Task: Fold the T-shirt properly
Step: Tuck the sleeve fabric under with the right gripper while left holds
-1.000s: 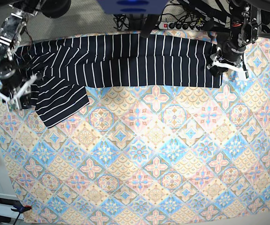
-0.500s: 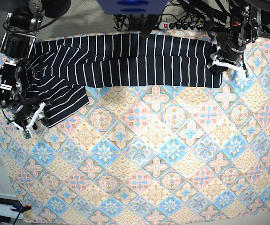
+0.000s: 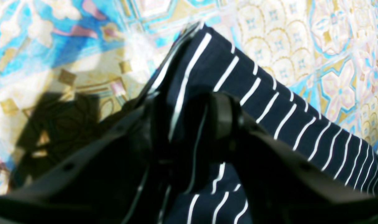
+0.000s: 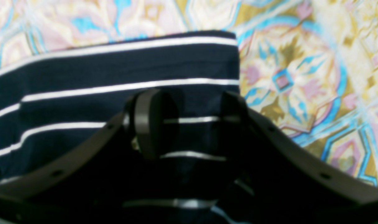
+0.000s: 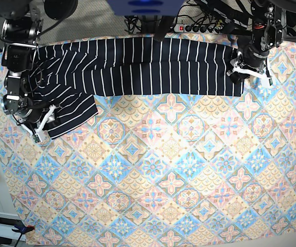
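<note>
left hand (image 3: 189,115) part open over the t-shirt (image 5: 137,64) corner; right hand (image 4: 189,121) wide over its sleeve

A surface (image 5: 153,170) spread with a pastel tile-patterned tablecloth (image 5: 189,154) fills the brightly lit base view, with grey floor (image 5: 93,18) and a white power strip (image 5: 196,28) among dark cables beyond its far edge.
</note>
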You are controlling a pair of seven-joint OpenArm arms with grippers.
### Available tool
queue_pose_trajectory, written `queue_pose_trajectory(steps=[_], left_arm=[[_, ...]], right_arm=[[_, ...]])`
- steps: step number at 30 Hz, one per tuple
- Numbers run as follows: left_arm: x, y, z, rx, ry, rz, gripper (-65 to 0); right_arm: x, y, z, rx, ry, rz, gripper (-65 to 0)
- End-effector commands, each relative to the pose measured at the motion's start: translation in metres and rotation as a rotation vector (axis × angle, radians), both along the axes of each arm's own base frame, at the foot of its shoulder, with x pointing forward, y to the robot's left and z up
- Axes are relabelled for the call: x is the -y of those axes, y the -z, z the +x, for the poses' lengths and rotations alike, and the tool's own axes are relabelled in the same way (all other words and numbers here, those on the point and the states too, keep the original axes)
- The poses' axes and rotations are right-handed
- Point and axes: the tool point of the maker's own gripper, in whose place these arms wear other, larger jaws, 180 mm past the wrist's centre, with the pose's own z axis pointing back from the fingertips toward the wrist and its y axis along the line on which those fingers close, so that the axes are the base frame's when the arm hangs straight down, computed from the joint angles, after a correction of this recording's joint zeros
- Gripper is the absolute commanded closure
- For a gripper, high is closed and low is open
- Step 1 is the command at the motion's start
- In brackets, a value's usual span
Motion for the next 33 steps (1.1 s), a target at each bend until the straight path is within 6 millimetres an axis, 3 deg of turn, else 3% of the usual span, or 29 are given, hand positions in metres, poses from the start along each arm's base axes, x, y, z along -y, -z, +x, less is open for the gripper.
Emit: queue_pose_trajectory(steps=[1,13,19,33], left_arm=[[-0.005,-0.007,0.006,0.028,0.0,0.008,-21.4],[-0.004,-0.008,0.006,0.03,0.0,0.007,-21.4],[-0.004,-0.008,0.007,0.032,0.001,0.007,-21.3],[-0.002,-0.011,0.014,0.047,0.007,0.004,-21.3]], right_arm=[[0.008,-0.014,0.013,0.048,0.009,-0.001,-28.9],[0.002,0.011,-0.003,-0.055,-0.049,-0.019,-28.6],[0.02,-0.009,0.012,0.045,0.048,0.023,-28.8],[0.024,-0.019,0.021,0.093,0.054,0.029,-28.8]])
